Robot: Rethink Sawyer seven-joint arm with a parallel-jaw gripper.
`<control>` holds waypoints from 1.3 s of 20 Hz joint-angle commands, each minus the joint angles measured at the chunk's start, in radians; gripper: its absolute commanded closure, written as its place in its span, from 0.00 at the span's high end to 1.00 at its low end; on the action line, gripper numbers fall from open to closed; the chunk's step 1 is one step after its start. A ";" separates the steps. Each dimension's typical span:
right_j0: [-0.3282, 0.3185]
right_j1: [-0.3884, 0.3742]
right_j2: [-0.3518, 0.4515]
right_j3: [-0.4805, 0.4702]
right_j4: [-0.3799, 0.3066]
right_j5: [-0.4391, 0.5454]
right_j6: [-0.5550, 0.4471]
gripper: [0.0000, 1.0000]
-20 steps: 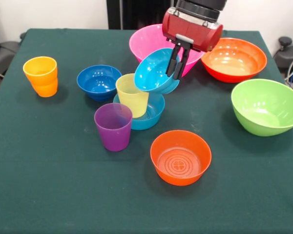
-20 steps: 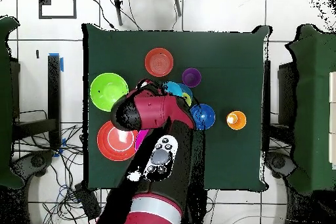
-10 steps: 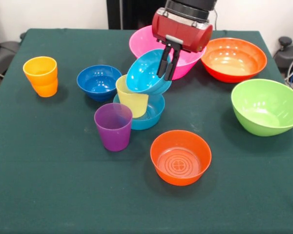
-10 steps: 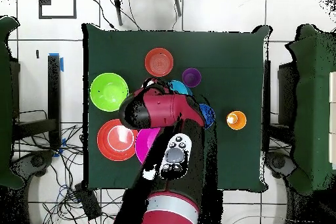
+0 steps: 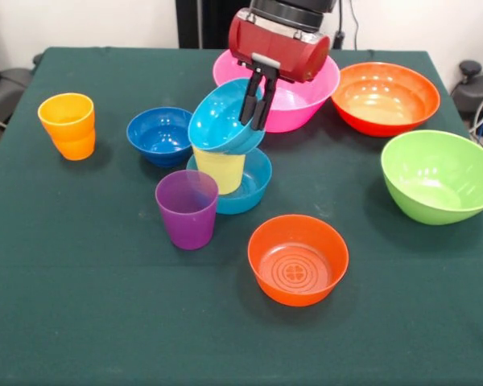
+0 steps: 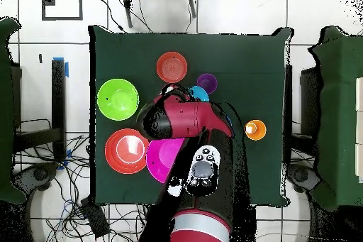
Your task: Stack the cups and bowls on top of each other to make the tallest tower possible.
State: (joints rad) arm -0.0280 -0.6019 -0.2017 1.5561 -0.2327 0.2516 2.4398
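My claw (image 5: 254, 100) pinches the rim of the cyan bowl (image 5: 220, 121), one dark finger inside and one outside the glossy wall. The bowl hangs tilted, its mouth turned toward the camera's left, and its rounded underside sits over the mouth of the yellow cup (image 5: 220, 170); I cannot tell whether they touch. That cup, a pale translucent tumbler with tapered sides, stands upright inside the mid-blue bowl (image 5: 254, 183), and together they make the tower.

Just in front of the tower to the left stands the purple cup (image 5: 187, 208), translucent and upright on the green cloth of the table (image 5: 105, 305). The dark blue bowl (image 5: 163, 134) sits behind it, beside the tower. Well off to the left is the orange cup (image 5: 68, 125).

Behind my wrist lies the wide pink bowl (image 5: 302, 100), and next to it on the right the large orange-red bowl (image 5: 385, 97), both smooth and shiny. The lime bowl (image 5: 439, 174) rests nearer the right edge. The small orange-red bowl (image 5: 298, 259), with moulded rings in its floor, sits in front of the tower.

From overhead my red arm (image 6: 181, 120) covers most of the tower.
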 commanded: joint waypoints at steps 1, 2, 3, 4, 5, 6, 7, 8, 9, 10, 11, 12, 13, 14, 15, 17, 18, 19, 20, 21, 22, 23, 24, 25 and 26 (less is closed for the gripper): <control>-0.009 -0.004 0.136 0.060 -0.084 0.073 -0.117 0.00; -0.008 -0.004 0.136 0.060 -0.086 0.074 -0.114 0.00; -0.010 -0.005 0.139 0.059 -0.088 0.077 -0.115 0.00; -0.011 -0.005 0.140 0.059 -0.091 0.075 -0.113 0.00; -0.012 -0.004 0.141 0.058 -0.093 0.075 -0.112 0.00; -0.013 -0.003 0.142 0.058 -0.095 0.075 -0.111 0.00; -0.012 -0.003 0.142 0.057 -0.097 0.074 -0.108 0.00; -0.011 -0.002 0.141 0.057 -0.098 0.072 -0.105 0.00; -0.011 -0.003 0.142 0.058 -0.099 0.072 -0.104 0.00; -0.011 -0.004 0.142 0.058 -0.099 0.072 -0.102 0.00; -0.012 -0.006 0.144 0.059 -0.099 0.075 -0.104 0.00; -0.013 -0.009 0.145 0.059 -0.099 0.079 -0.106 0.00; -0.015 -0.010 0.148 0.061 -0.099 0.081 -0.108 0.00; -0.019 -0.012 0.151 0.063 -0.100 0.079 -0.110 0.00; -0.026 -0.015 0.156 0.068 -0.101 0.082 -0.116 0.00; -0.037 -0.022 0.164 0.081 -0.104 0.083 -0.125 0.00; -0.049 -0.027 0.173 0.093 -0.105 0.079 -0.132 0.00; -0.058 -0.031 0.182 0.101 -0.105 0.084 -0.140 0.00; -0.067 -0.035 0.191 0.109 -0.105 0.090 -0.148 0.00; -0.078 -0.041 0.200 0.126 -0.112 0.076 -0.150 0.00; -0.089 -0.047 0.208 0.144 -0.119 0.063 -0.152 0.00; -0.091 -0.050 0.209 0.149 -0.122 0.059 -0.150 0.00; -0.093 -0.053 0.211 0.154 -0.126 0.055 -0.147 0.00; -0.094 -0.054 0.212 0.156 -0.130 0.054 -0.145 0.00; -0.093 -0.052 0.209 0.155 -0.136 0.048 -0.139 0.00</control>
State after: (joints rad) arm -0.1006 -0.6474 -0.1099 1.6231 -0.2706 0.2514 2.4398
